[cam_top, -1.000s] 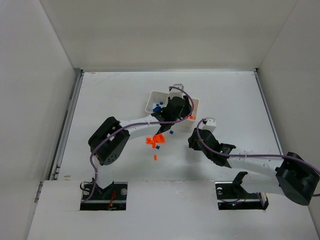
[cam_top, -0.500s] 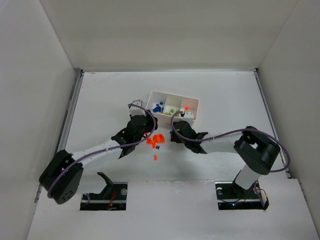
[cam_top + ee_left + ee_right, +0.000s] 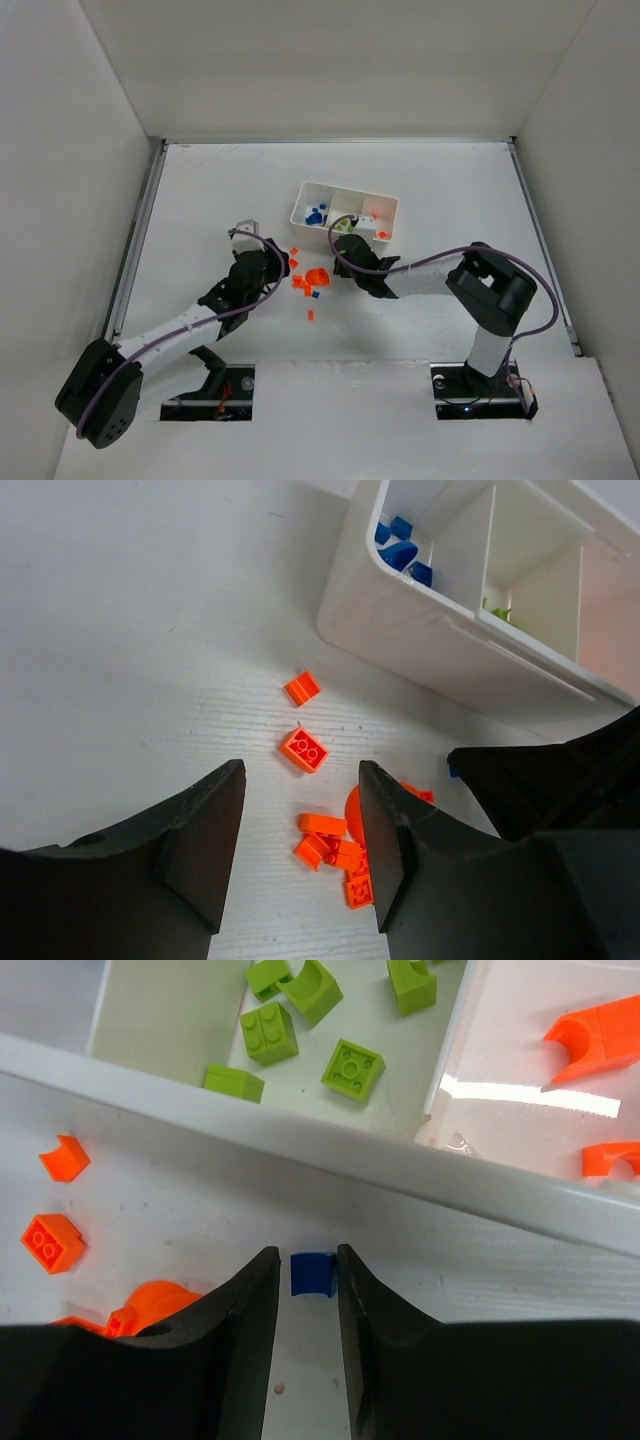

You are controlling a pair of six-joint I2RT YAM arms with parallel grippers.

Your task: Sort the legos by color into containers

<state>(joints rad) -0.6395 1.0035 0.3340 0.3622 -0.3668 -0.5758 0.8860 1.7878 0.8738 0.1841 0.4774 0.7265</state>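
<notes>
We find the left gripper (image 3: 300, 780) spread, empty, above loose orange bricks (image 3: 305, 750). The right gripper (image 3: 304, 1260) brackets a blue brick (image 3: 312, 1273) just beside the tray (image 3: 400, 1175) wall; we cannot tell whether it pinches.

No lettering, label or number can be read on the legos (image 3: 305, 750) or tray (image 3: 400, 630)

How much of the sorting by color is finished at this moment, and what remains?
Done: blue bricks, green bricks and a few orange bricks lie in separate compartments of the tray. In hand: the right gripper straddles a loose blue brick on the table; grip unclear. Left: the loose orange bricks near the open left gripper.
</notes>
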